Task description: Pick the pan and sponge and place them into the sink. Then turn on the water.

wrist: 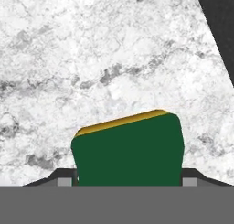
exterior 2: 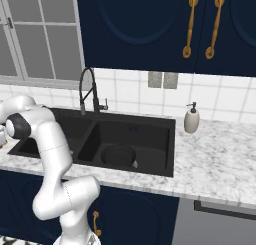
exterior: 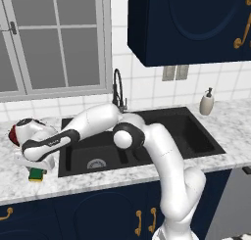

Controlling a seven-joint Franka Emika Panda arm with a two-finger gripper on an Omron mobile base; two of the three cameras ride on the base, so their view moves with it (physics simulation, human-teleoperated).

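Sponge (wrist: pixel 129 150): rectangular block, green scrub face toward the hand camera, thin yellow strip along its upper edge; in the hand view its long axis runs across the frame, slightly tilted, right end higher; lower edge hidden behind the gripper's grey housing. In the left base view it shows as a small yellow-green patch (exterior: pixel 36 174) on the marble desk (exterior: pixel 14 185), left of the sink and near the front edge, mostly covered by the hand.

End effector (wrist: pixel 128 179): lowered over the sponge, one dark fingertip (wrist: pixel 65 178) at each short end of the block; jaws spread wide, straddling it; whether the pads press on the sponge cannot be told, since only the tip corners show.

Pan (exterior 2: pixel 118 154): round, black, lying flat in the right-hand basin of the sink (exterior 2: pixel 165 120); black on black, so its rim is hard to make out; handle direction not discernible.

Sink: matte black double basin set in the desk; silver drain (exterior: pixel 96 163) visible in the left basin; in the left base view the arm crosses the divider and hides much of the right basin.

Faucet (exterior 2: pixel 88 90): tall black arch behind the divider.

Soap dispenser (exterior 2: pixel 192 119): upright on the desk, right of the sink near the tiled wall.

Red object (exterior: pixel 12 134): behind the hand at the far left, largely hidden.
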